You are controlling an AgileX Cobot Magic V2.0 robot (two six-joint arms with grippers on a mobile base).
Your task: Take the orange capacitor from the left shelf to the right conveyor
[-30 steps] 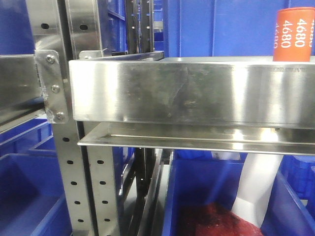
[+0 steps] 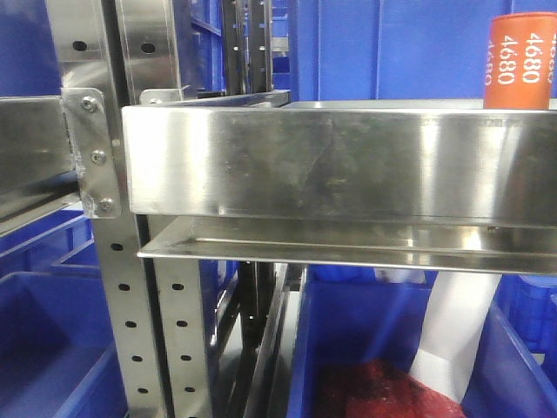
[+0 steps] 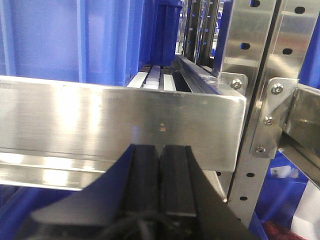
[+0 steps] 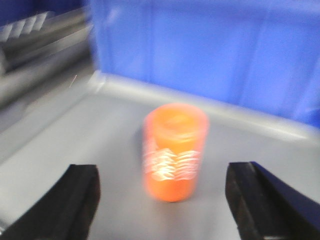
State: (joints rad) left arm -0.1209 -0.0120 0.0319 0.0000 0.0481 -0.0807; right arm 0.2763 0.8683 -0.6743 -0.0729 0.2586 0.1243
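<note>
The orange capacitor (image 2: pixel 520 61) stands upright on the left shelf (image 2: pixel 331 161), at the far right behind the tall shiny front lip, its white "4680" digits showing. In the right wrist view the capacitor (image 4: pixel 175 150) stands on the grey shelf floor (image 4: pixel 80 135), blurred. My right gripper (image 4: pixel 162 172) is open; its two black fingers (image 4: pixel 75 200) sit wide apart on either side of the capacitor, just short of it. My left gripper (image 3: pixel 160 150) is shut and empty, its pads together in front of the shelf lip (image 3: pixel 100 120). The right conveyor is out of view.
Blue plastic bins (image 2: pixel 374 48) stand behind the shelf and below it (image 2: pixel 374 340); the lower one holds something red and a white piece (image 2: pixel 452 335). Perforated steel uprights (image 2: pixel 113 287) stand at the left of the shelf. A blue bin wall (image 4: pixel 210 55) rises right behind the capacitor.
Nothing has visibly changed in the front view.
</note>
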